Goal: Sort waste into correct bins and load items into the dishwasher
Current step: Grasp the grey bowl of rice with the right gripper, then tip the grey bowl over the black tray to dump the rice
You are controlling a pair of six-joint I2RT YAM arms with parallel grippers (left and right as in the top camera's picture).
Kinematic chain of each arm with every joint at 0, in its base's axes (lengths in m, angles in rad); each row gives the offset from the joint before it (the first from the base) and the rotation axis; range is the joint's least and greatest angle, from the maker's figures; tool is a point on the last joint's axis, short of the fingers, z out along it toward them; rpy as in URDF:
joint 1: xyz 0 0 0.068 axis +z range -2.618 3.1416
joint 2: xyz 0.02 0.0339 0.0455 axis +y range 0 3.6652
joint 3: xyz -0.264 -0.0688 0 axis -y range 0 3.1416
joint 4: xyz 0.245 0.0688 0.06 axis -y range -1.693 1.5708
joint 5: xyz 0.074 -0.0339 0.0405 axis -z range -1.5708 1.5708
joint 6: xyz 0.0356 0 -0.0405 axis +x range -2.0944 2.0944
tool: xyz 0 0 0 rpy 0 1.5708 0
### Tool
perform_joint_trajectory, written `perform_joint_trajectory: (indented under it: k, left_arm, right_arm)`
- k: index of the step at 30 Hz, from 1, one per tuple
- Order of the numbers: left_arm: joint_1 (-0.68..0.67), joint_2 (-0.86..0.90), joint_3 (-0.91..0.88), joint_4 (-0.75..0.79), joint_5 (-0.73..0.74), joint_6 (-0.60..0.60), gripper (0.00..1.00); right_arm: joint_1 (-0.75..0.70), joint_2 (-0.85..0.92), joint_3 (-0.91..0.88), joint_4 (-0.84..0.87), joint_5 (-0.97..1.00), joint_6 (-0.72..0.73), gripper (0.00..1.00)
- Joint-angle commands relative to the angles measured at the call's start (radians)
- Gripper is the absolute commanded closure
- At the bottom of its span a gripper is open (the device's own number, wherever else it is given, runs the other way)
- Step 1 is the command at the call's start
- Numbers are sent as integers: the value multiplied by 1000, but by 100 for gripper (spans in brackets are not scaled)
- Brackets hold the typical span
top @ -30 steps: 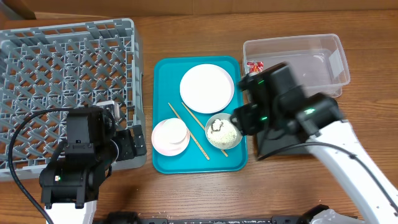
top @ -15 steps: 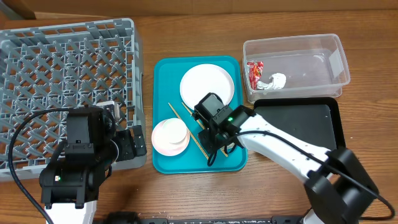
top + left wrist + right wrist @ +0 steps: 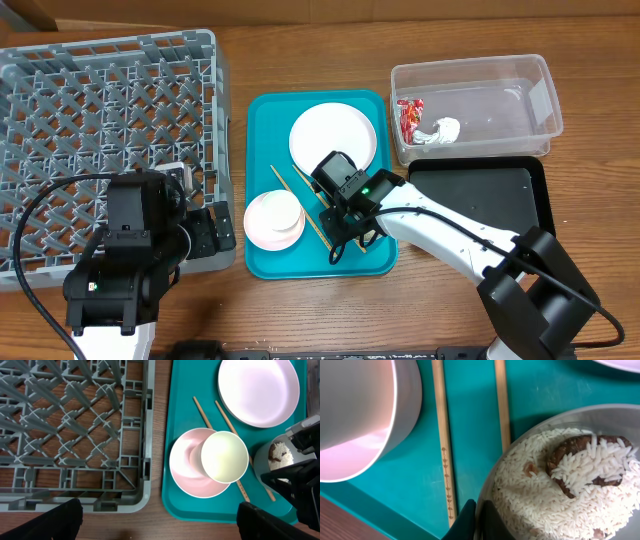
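Two arms show from overhead. The left gripper (image 3: 205, 233) hangs over the near right corner of the grey dish rack (image 3: 100, 120). The right gripper (image 3: 352, 232) is down at the near right corner of the teal tray (image 3: 262, 130), hiding what lies under it. On that tray sit a white plate (image 3: 333, 138), a pink bowl (image 3: 260, 232) with a small white cup (image 3: 283, 212) in it, and two chopsticks (image 3: 281, 180) lying slantwise between bowl and plate. To the right, a clear tub (image 3: 500, 95) holds a red wrapper (image 3: 407, 115) and a white tissue (image 3: 441, 131) at its left end. The black tray (image 3: 480, 195) lies just in front of it.

From the left wrist, that gripper's fingers (image 3: 50, 520) show at the two bottom corners — spread wide, holding nothing. The cup stands in the right half of the pink bowl. A grey-green bowl (image 3: 260, 462) sits just beside them, under the right arm's dark fingers.

From the right wrist, the fingers (image 3: 462, 522) stand close together astride the grey-green bowl's near rim — one outside, one inside, pinching it. White rice (image 3: 530, 505) fills the bowl, with a brown food bit (image 3: 570, 460) half buried in it. Both chopsticks run alongside on the teal.
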Motion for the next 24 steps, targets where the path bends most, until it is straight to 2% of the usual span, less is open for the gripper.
perform_joint_trajectory:
  k: [1,6,10,16,20,22,24]
  left_arm:
    - [-6,-1,23,0,-7,-10,0]
    - [-6,-1,23,0,-7,-10,0]
    - [-6,-1,23,1,-7,-10,0]
    - [-6,-1,23,1,-7,-10,0]
    - [-6,-1,23,1,-7,-10,0]
    - [-6,-1,23,2,-7,-10,0]
    - [-6,-1,23,2,-7,-10,0]
  right_arm:
    - [-5,-13,24,-35,-7,24,96]
    - [-84,-164,137,-135,-9,26,96]
    - [-190,-283,146,-171,-71,50,96]
    - [-484,-307,110,-235,-426,31,96]
    - [-667,-304,9,-220,-635,-91,96]
    - [-783,-298,-74,-196,-813,-148,96]
    - [-861,-297,-137,-146,-900,-152,96]
